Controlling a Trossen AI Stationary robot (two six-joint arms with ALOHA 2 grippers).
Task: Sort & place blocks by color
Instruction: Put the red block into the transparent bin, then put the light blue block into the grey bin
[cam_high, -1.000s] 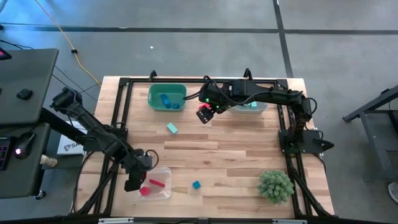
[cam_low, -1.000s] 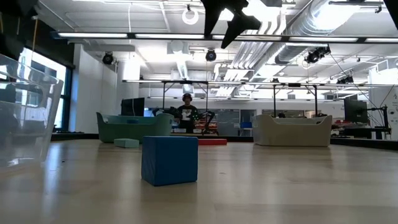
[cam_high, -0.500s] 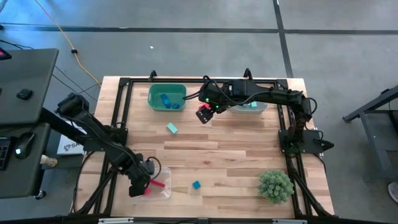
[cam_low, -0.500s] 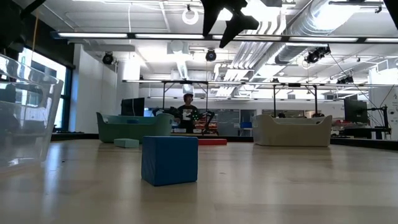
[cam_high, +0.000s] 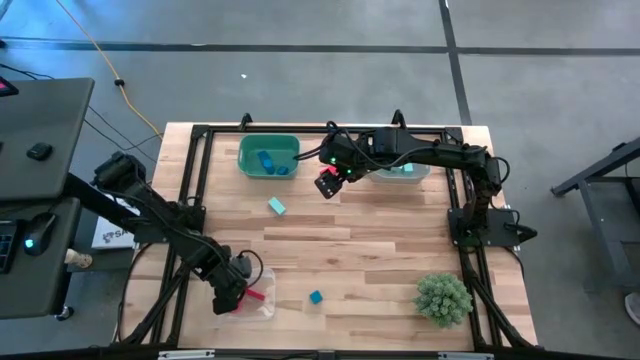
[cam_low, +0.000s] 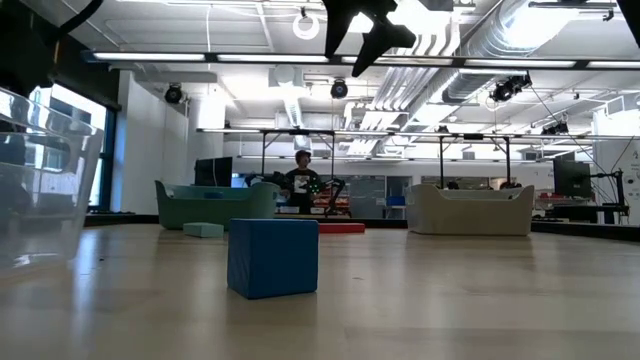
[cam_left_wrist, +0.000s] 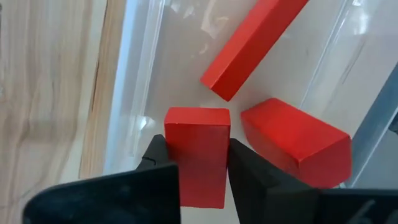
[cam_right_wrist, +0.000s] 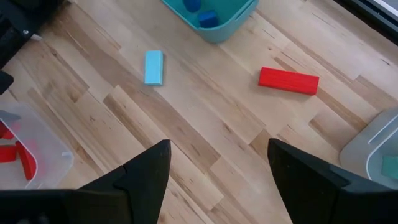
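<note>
Your left gripper (cam_left_wrist: 198, 163) is inside the clear bin (cam_high: 262, 303) near the desk's front left edge, its fingers (cam_left_wrist: 158, 152) flanking a red block (cam_left_wrist: 196, 163); whether they still pinch it you cannot tell. Two more red blocks (cam_left_wrist: 292, 140) lie beside it. Your right gripper (cam_right_wrist: 217, 168) hangs spread wide, holding nothing, over the rear middle. A red bar (cam_right_wrist: 288, 80), teal bar (cam_high: 277, 207) and blue cube (cam_high: 316, 297) lie loose on the desk (cam_high: 360, 240).
</note>
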